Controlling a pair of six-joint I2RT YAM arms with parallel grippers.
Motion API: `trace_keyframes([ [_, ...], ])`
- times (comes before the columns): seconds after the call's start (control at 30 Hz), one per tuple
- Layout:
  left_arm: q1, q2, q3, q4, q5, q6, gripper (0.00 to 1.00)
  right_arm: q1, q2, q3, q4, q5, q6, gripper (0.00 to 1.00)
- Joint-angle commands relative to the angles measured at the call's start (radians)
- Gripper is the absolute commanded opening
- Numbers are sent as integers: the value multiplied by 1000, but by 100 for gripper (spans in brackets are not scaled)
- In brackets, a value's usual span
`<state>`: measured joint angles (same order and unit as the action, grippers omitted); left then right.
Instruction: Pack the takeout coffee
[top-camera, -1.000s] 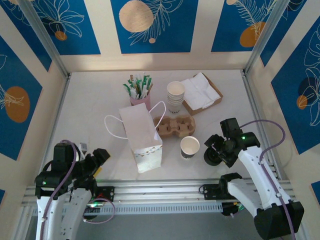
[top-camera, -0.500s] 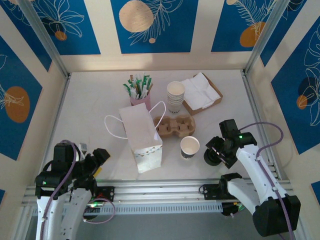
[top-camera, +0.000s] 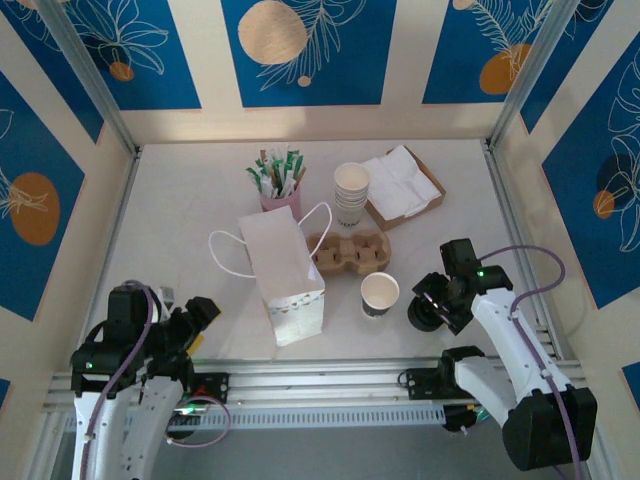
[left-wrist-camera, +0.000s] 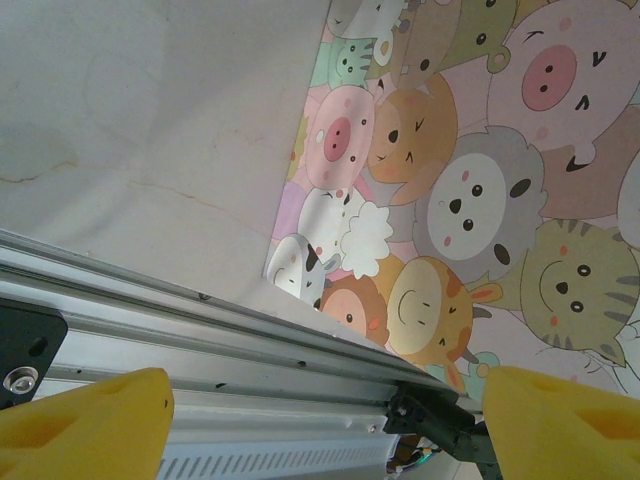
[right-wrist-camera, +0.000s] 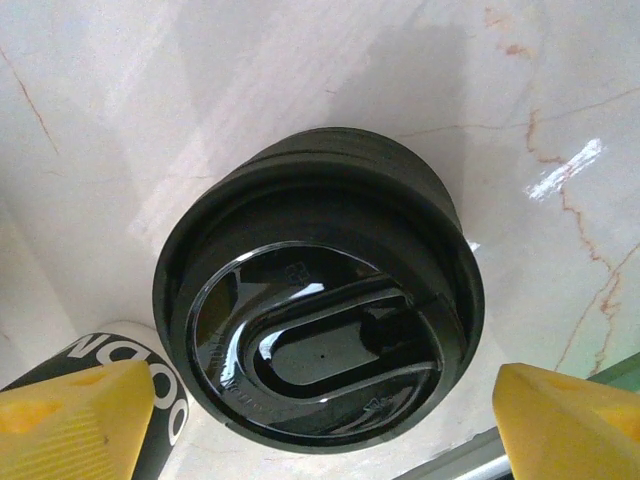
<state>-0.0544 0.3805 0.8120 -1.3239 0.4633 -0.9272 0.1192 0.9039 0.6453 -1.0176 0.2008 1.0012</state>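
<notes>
Lids (right-wrist-camera: 318, 300) sit stacked between the right gripper's (right-wrist-camera: 320, 418) spread fingers, a gap on each side, nothing pinched. Table edge is close behind it. Cup (top-camera: 380, 294) stands just to its left, lid off. Left gripper (left-wrist-camera: 325, 420) is spread and holds nothing, over the rail (left-wrist-camera: 200, 330), with bare table ahead. Bag (top-camera: 283, 270) lies ahead and to its right. Carrier (top-camera: 350, 252) is beyond the cup, wells empty.

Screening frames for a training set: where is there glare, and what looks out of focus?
Right wrist: a bright glare streak on the table, sheen on the black lid, right fingers soft at the corners. Left wrist: left fingers blurred, cartoon print sharp. Top external: even light, no harsh glare.
</notes>
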Motion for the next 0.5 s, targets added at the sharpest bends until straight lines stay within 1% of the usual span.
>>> trace_keyframes([
  [0.0,8,-9,-8,-6,-5,-25,81,-6,14,-13,3,-23,-15,86],
  [0.47,8,-6,-15,5,-7,-32,81,-7,75,6,11,-17,-30,80],
])
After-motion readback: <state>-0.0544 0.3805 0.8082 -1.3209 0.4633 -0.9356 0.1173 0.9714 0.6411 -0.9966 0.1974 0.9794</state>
